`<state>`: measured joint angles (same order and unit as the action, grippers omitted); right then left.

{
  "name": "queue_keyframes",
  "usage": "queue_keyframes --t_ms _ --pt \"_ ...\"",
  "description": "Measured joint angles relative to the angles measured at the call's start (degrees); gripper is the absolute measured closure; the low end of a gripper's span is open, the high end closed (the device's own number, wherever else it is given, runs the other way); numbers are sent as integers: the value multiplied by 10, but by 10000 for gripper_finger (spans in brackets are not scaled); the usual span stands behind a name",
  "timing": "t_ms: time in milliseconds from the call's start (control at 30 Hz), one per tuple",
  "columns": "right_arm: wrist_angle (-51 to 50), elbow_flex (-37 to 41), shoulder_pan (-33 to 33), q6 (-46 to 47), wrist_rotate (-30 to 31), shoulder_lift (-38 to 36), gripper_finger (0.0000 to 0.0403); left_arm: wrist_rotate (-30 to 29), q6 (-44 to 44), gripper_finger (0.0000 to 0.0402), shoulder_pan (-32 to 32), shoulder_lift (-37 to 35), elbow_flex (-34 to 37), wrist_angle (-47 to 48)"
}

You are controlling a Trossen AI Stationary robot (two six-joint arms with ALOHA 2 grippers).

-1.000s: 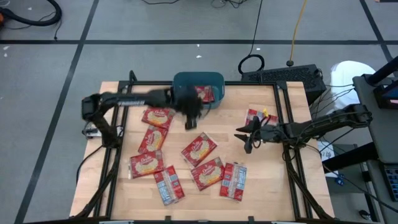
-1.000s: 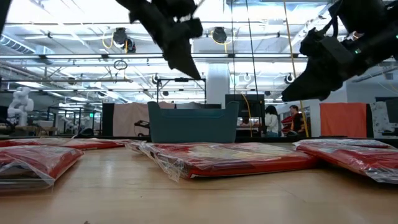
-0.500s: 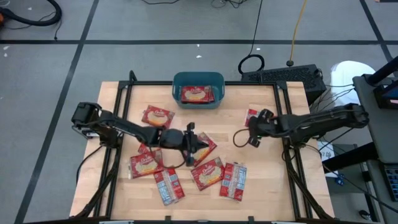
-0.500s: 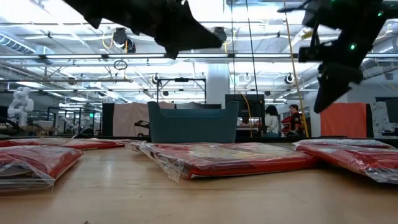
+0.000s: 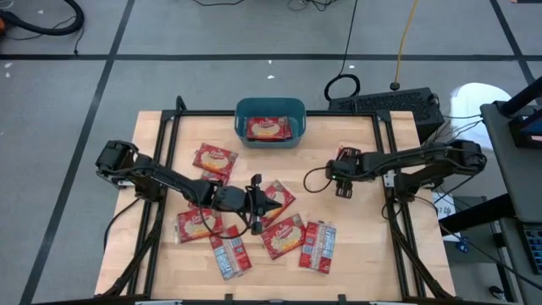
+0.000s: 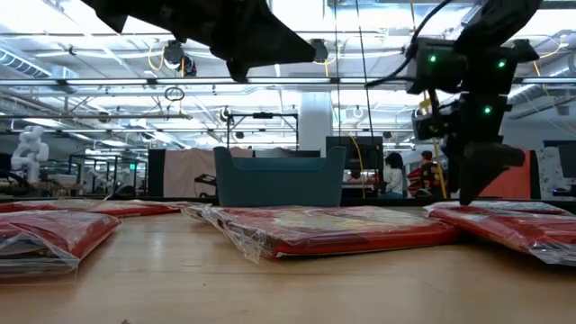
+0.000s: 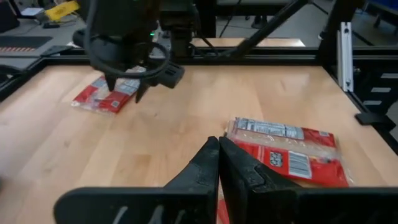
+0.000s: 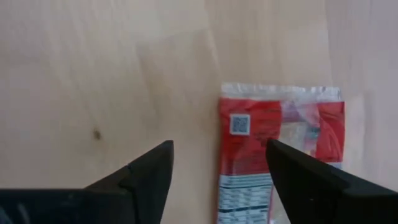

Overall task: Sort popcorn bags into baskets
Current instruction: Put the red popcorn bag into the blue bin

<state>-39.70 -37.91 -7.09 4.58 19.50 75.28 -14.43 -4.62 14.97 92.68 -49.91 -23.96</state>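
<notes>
The teal basket [image 5: 269,108] stands at the table's back middle with at least two popcorn bags [image 5: 268,129] in it. Several red popcorn bags lie on the wood, among them one at the centre [image 5: 279,196] and one at the right [image 5: 342,153]. My left gripper [image 5: 273,203] hovers shut and empty over the centre bag; its fingers [image 7: 217,163] are pressed together. My right gripper [image 5: 340,176] points down over the right bag [image 8: 280,149], open, with its fingers [image 8: 140,177] astride the bag's near end. The low view shows it just above that bag [image 6: 504,220].
More bags lie at the left [image 5: 215,158] and along the front [image 5: 200,223], [image 5: 229,252], [image 5: 283,235], [image 5: 318,246]. A black frame [image 5: 385,169] runs round the table. People [image 6: 393,174] stand far behind the basket [image 6: 279,180].
My left arm has swung from the basket down to the table's centre, staying shut. My right gripper has moved down over the right bag, tipped downward and opened wider.
</notes>
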Motion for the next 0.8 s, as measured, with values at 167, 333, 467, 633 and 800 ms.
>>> queue_keyframes --t_ms 167,333,467,633,800 --pt "22 0 -23 -12 23 23 154 0 0 385 2 0 0 13" --pt "36 0 -52 -9 6 47 188 3 -1 385 5 0 0 28" --pt "48 -1 -60 4 -15 70 241 4 3 385 12 0 0 32" --pt "64 -1 -60 16 -39 82 331 4 11 385 17 0 0 32" --pt "106 0 -47 45 -84 66 395 2 15 385 14 0 0 32"
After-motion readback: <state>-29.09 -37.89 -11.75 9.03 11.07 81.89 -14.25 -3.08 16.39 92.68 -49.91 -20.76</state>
